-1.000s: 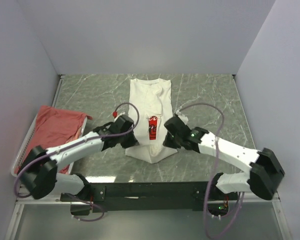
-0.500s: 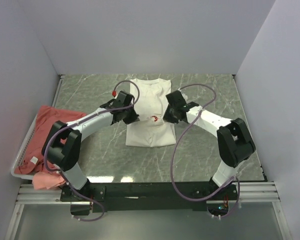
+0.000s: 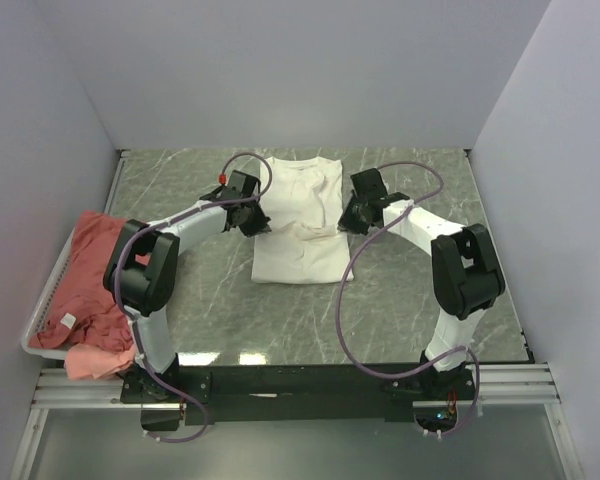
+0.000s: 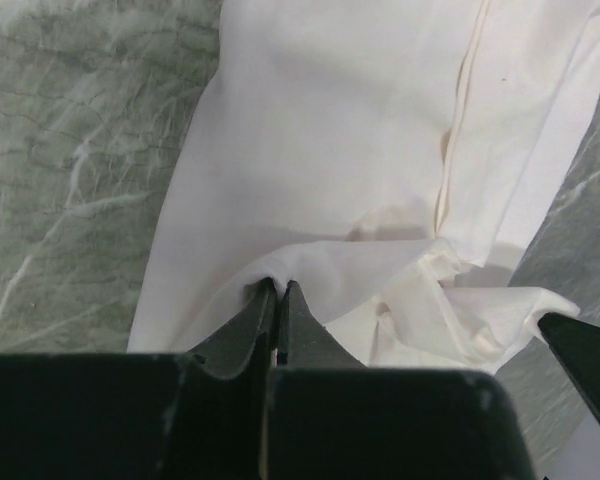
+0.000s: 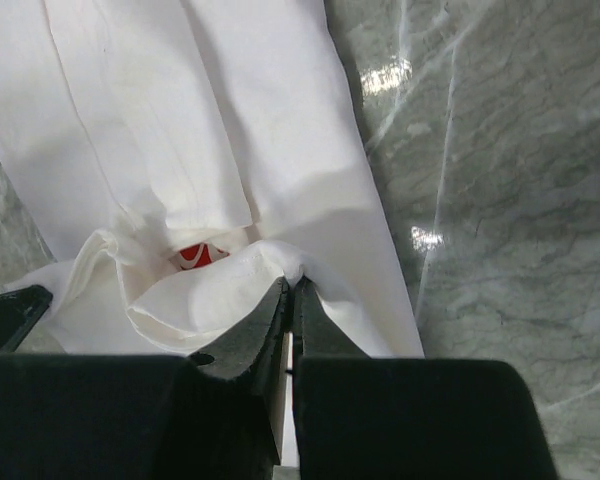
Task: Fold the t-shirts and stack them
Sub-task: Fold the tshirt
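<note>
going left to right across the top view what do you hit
wire basket → salmon t-shirts → left jaws, shut on the white shirt's left edge → white t-shirt → right jaws, shut on its right edge

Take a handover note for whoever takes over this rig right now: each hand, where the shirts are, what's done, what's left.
Left hand: shut on a pinch of the white t-shirt, at its left edge.
Right hand: shut on the same shirt, at its right edge.
White t-shirt: in the middle of the table, already narrowed to a long strip. The pinched layer is doubled over its middle and bunched, with the red print peeking out beneath.
Pink t-shirts: crumpled in the white wire basket at the left, not folded.
Left to do: lay the fold flat, release, then fold the pink ones and stack them.
</note>
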Available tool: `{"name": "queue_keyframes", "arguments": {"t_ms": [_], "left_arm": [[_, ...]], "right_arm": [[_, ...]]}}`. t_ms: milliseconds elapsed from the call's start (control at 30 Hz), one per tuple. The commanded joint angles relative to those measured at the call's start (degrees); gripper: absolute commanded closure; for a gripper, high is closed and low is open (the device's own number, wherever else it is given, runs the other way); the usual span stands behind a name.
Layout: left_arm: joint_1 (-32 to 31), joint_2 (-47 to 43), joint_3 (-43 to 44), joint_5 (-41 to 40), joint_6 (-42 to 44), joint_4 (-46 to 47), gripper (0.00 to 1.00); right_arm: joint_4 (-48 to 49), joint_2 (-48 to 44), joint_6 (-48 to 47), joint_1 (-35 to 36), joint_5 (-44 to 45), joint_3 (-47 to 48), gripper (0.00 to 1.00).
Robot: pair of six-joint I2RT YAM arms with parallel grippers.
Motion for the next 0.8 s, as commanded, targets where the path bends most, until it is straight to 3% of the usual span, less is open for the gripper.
{"name": "queue_keyframes", "arguments": {"t_ms": [0,767], "left_arm": [[0.43,0.83,2.57,1.1,1.68,1.83,0.99],[3.68,2.77,3.01,4.61,2.47,4.9,0.99]], "right_arm": [[2.19,1.46,-1.54,-1.19,-1.62,3.11,1.0],[2.8,5.32,-1.89,-4.44,-4.34,5.57,1.0]]}}
